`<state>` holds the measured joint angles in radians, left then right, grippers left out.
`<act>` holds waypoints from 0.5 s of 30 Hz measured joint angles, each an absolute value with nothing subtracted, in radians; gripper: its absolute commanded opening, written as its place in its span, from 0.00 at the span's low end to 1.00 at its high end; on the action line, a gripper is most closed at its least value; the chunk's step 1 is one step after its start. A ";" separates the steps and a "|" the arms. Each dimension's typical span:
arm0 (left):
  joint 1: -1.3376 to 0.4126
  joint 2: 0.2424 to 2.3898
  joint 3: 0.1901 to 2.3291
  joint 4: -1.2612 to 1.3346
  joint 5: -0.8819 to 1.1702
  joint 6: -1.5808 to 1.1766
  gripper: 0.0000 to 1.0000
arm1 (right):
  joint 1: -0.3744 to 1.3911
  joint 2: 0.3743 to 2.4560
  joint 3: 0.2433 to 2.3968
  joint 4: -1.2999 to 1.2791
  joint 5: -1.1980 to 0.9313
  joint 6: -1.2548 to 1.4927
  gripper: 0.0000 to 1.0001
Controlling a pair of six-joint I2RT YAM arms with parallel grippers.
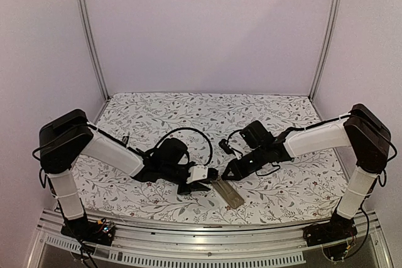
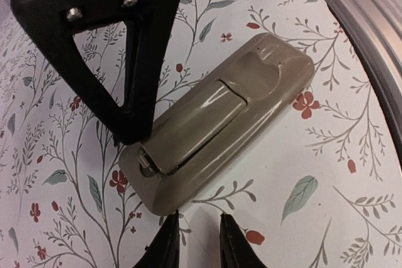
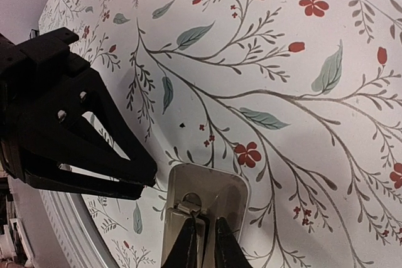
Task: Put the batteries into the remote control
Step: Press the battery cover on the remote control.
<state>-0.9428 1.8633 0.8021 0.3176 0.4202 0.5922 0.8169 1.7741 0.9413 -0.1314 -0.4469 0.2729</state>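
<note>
The remote control (image 1: pixel 230 196) (image 2: pixel 220 123) (image 3: pixel 213 186) is a beige bar lying back side up near the table's front edge, its battery cover on. My right gripper (image 1: pixel 226 176) (image 3: pixel 206 219) (image 2: pixel 133 135) is all but shut, tips resting on the latch end of the cover. My left gripper (image 1: pixel 212 184) (image 2: pixel 196 218) (image 3: pixel 146 179) stands slightly open beside that same end, its tips at the remote's edge with only tablecloth between them. The batteries are out of view.
A flowered cloth (image 1: pixel 188 111) covers the table. An aluminium rail (image 1: pixel 207 233) (image 2: pixel 364 23) runs along the near edge, close to the remote. Black cables (image 1: pixel 188 133) loop over both wrists. White walls enclose the back and sides.
</note>
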 measured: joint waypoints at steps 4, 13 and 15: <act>-0.942 1.868 0.800 0.332 0.422 0.592 0.23 | 0.817 1.774 0.941 -0.121 -0.459 0.273 0.10; -0.942 1.868 0.794 0.348 0.422 0.591 0.23 | 0.817 1.789 0.930 -0.102 -0.487 0.282 0.10; -0.942 1.868 0.793 0.349 0.422 0.590 0.23 | 0.817 1.789 0.928 -0.102 -0.492 0.287 0.10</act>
<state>-0.9417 1.8679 0.7933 0.3489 0.4221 0.5903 0.8169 1.7889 0.9279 -0.1017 -0.4915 0.2874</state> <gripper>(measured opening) 0.227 0.097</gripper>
